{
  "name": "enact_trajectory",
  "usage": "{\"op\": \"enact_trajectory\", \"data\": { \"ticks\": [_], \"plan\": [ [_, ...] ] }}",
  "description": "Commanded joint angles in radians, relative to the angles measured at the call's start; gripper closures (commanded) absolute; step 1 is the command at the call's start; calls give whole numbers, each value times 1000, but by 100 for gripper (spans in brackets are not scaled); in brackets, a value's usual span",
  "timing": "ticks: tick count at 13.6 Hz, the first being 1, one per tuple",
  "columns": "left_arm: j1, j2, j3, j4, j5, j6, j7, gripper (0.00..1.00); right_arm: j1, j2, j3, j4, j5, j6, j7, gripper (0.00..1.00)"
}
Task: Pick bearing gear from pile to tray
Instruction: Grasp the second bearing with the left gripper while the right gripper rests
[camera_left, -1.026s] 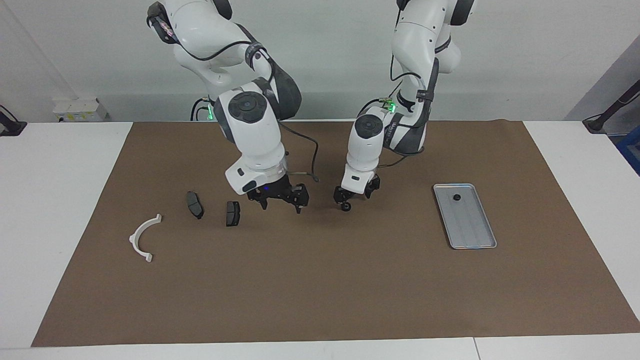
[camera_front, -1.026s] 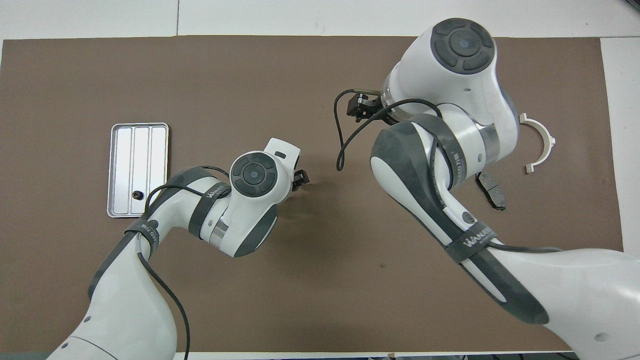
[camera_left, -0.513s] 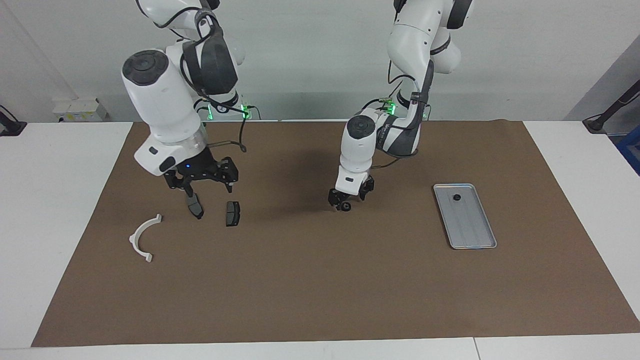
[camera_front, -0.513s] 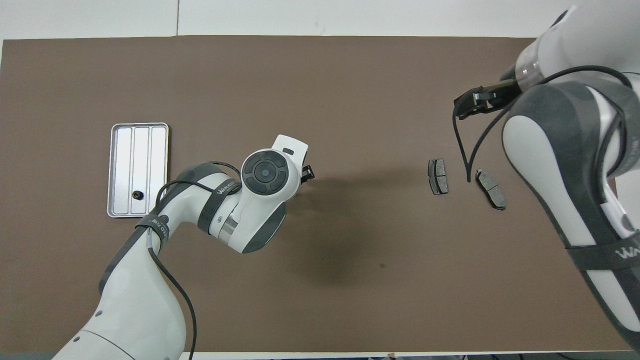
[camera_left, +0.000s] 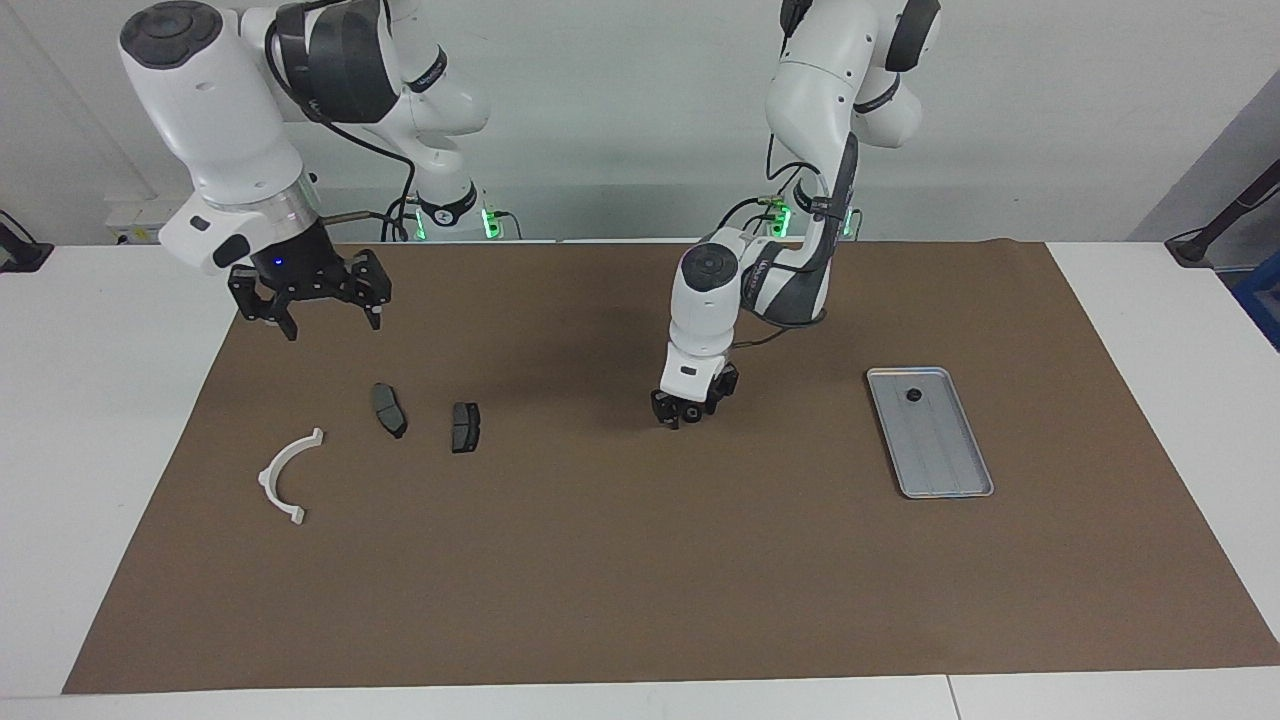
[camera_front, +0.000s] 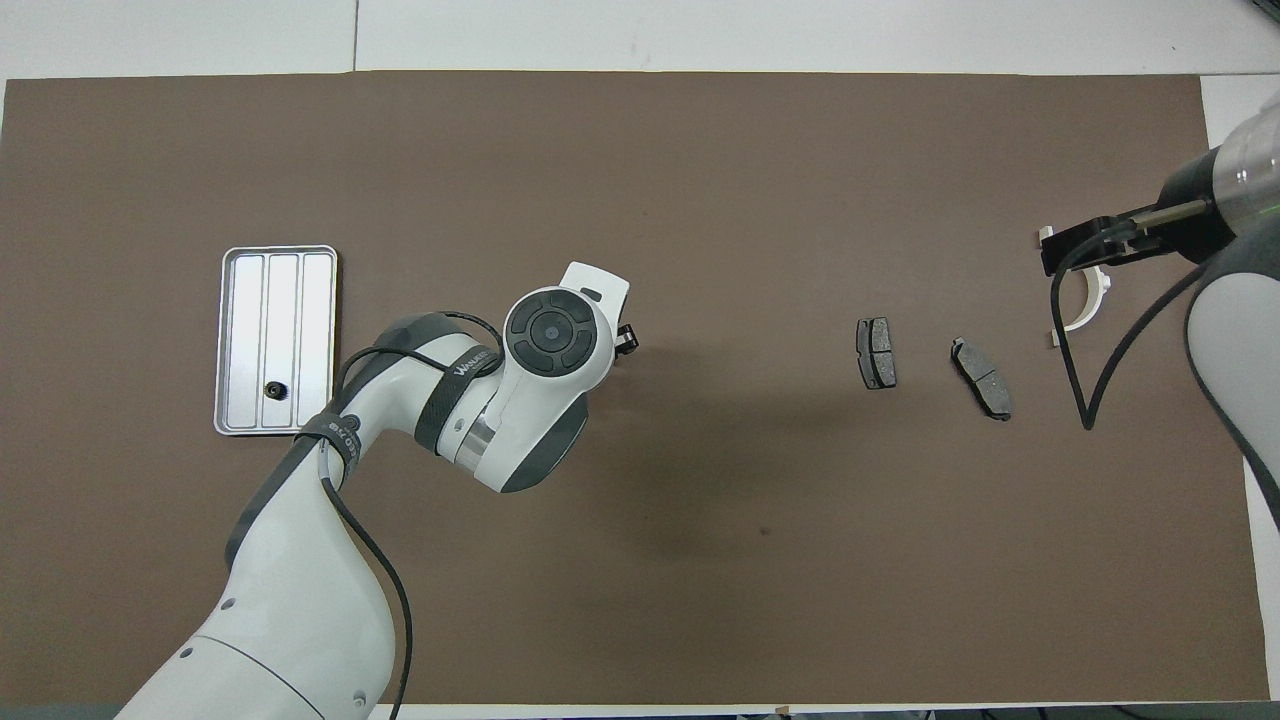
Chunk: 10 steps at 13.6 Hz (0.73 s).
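Note:
A tiny black round piece (camera_left: 691, 416) sits on the brown mat in the middle of the table. My left gripper (camera_left: 686, 410) is low over it, right at the mat; in the overhead view (camera_front: 624, 340) the wrist hides most of it. My right gripper (camera_left: 331, 322) is open and empty, raised over the mat's edge at the right arm's end; it also shows in the overhead view (camera_front: 1086, 246). The silver tray (camera_left: 945, 470) (camera_front: 240, 330) lies toward the left arm's end and holds one black round piece (camera_left: 912, 395) (camera_front: 272, 389).
Two dark brake-pad plates (camera_left: 390, 410) (camera_left: 465, 427) lie toward the right arm's end; they also show in the overhead view (camera_front: 876, 352) (camera_front: 981, 378). A white half-ring bracket (camera_left: 288, 475) (camera_front: 1092, 300) lies beside them, partly covered from above by my right gripper.
My right arm has swung from the middle of the table to its own end and risen. My left gripper has shifted slightly and come down onto the black round piece.

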Motion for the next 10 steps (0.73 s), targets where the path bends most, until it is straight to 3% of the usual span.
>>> {"op": "enact_trajectory", "data": {
  "ticks": [1, 4, 5, 7, 8, 10],
  "plan": [
    [-25, 37, 14, 34, 24, -32, -30, 33, -11, -94, 0, -65, 22, -29, -18, 0],
    [-23, 37, 15, 34, 26, -32, -30, 37, -9, -116, -12, -88, 20, -43, 17, 0],
    [-23, 36, 15, 32, 26, -32, -30, 52, -7, -119, -16, -103, 22, -37, 22, 0],
    [-12, 36, 15, 25, 32, -37, -29, 93, -3, -130, -22, -132, 25, -25, 51, 0],
    [-6, 34, 17, 25, 40, -47, -27, 100, -1, -133, -26, -139, 25, -25, 54, 0],
    [24, 5, 44, 31, 55, -73, 12, 100, 5, -157, -26, -160, 26, -23, 62, 0]
  ]
}}
